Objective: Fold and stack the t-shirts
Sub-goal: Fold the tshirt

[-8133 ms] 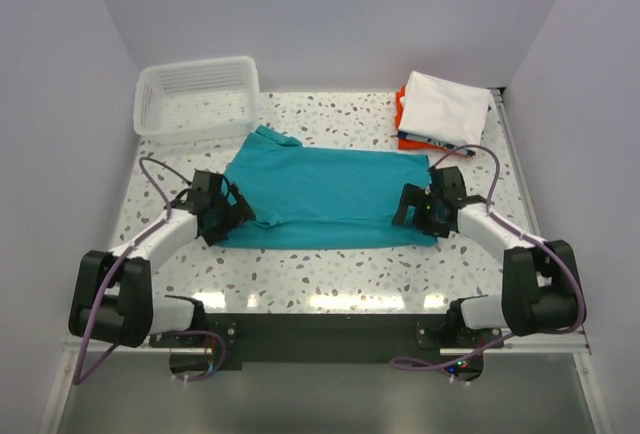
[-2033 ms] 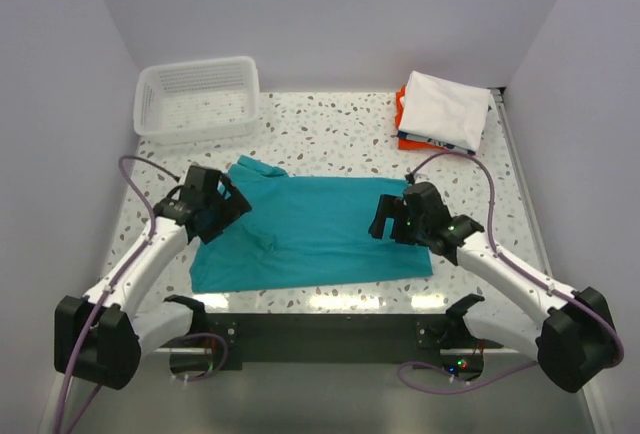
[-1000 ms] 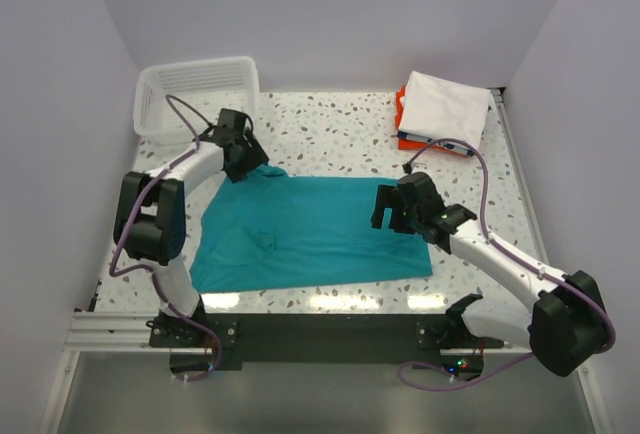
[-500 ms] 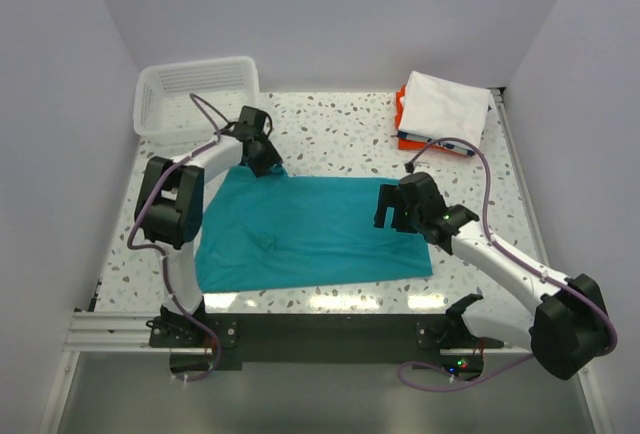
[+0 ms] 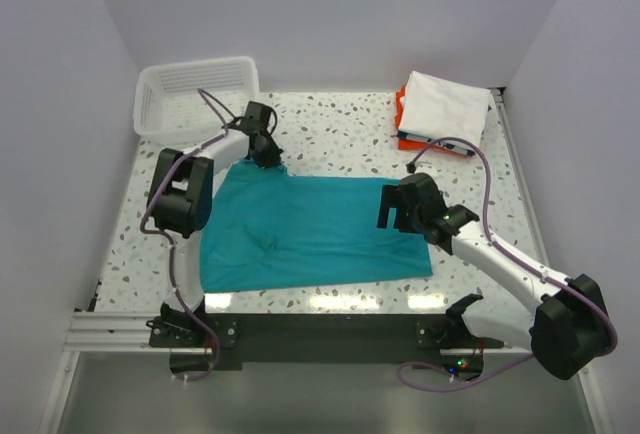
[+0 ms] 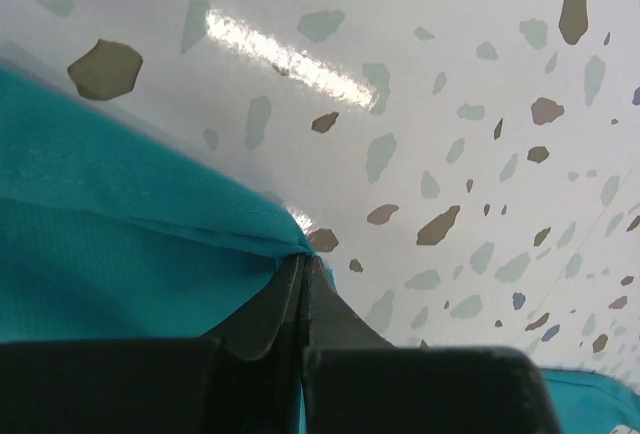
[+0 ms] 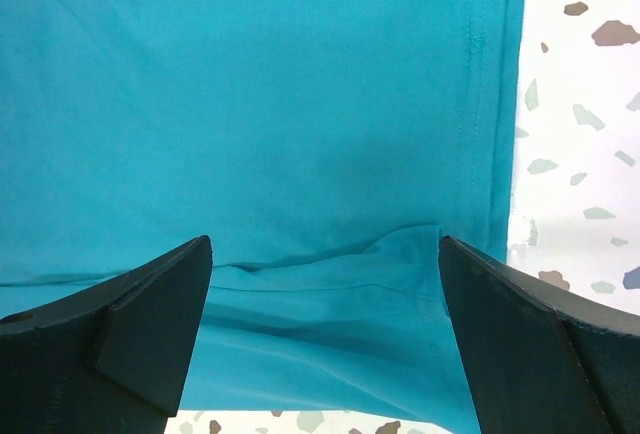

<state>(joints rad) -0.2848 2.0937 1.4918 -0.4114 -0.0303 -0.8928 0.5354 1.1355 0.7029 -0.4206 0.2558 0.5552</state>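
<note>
A teal t-shirt [image 5: 310, 229] lies spread flat on the speckled table. At its far left corner my left gripper [image 5: 268, 157] is shut on a pinch of the teal cloth [image 6: 270, 239]; in the left wrist view the two black fingers [image 6: 262, 316] meet tip to tip with the fabric edge between them. My right gripper [image 5: 393, 216] hangs open above the shirt's right part, its fingers [image 7: 150, 309] wide apart over the hem [image 7: 480, 134] with nothing between them. A folded white t-shirt [image 5: 445, 106] tops a stack with an orange one [image 5: 401, 119] at the back right.
A white slatted basket [image 5: 195, 94] stands at the back left, close behind the left arm. Grey walls close in the table on three sides. The black mounting rail [image 5: 320, 324] runs along the near edge.
My left gripper moved toward the back to the shirt's far left corner and closed on the cloth. The whole shirt shifted toward the near edge of the table. The right gripper stayed open and rose and turned a little.
</note>
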